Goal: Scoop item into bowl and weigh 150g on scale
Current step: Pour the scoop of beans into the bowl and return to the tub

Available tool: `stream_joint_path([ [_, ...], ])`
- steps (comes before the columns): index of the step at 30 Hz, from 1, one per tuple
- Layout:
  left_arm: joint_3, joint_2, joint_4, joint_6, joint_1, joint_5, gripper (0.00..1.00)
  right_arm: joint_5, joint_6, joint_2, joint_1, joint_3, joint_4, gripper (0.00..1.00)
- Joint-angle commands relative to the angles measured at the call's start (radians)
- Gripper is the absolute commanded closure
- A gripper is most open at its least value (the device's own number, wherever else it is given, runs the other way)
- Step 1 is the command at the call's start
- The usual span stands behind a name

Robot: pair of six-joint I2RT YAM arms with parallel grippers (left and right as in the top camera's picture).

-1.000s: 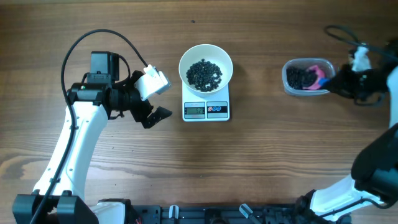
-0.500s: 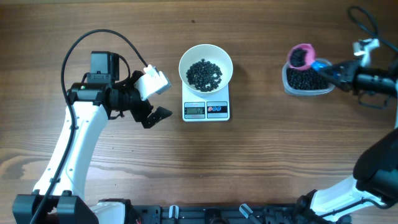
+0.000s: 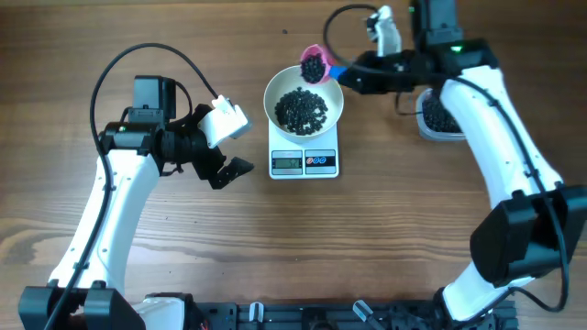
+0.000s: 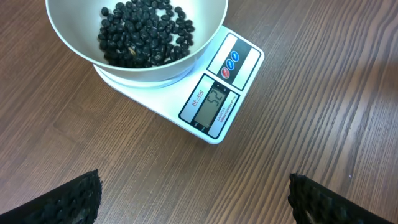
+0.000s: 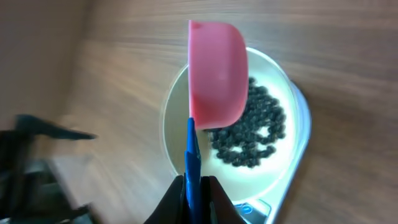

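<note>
- Left wrist view: the bowl runs off the top edge and covers the back of the scale. The slanted figures on the display cannot be read for sure.
- The left gripper shows only two dark fingertips, cut by the bottom edge.
- Right wrist view: the scoop shows only its pink outside, so its load is hidden. The right gripper is cut off below.
- There the counter blurs leftward, and a dark shape cannot be made out.
- Overhead: the right arm hides part of the clear tub. The display is too small to read.
</note>
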Motion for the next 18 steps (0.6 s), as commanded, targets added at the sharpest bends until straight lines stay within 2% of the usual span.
stream_joint_path([
  [1, -0.004, -0.016, 0.0, 0.016, 0.005, 0.022, 0.0, 0.349, 0.003, 0.007, 0.104, 0.033, 0.002, 0.96],
  [6, -0.004, -0.016, 0.0, 0.016, 0.005, 0.022, 0.0, 0.707, -0.129, 0.007, 0.277, 0.033, 0.003, 0.96],
  [18, -0.004, -0.016, 0.0, 0.016, 0.005, 0.022, 0.0, 0.708, -0.258, -0.042, 0.303, 0.033, 0.005, 0.96],
])
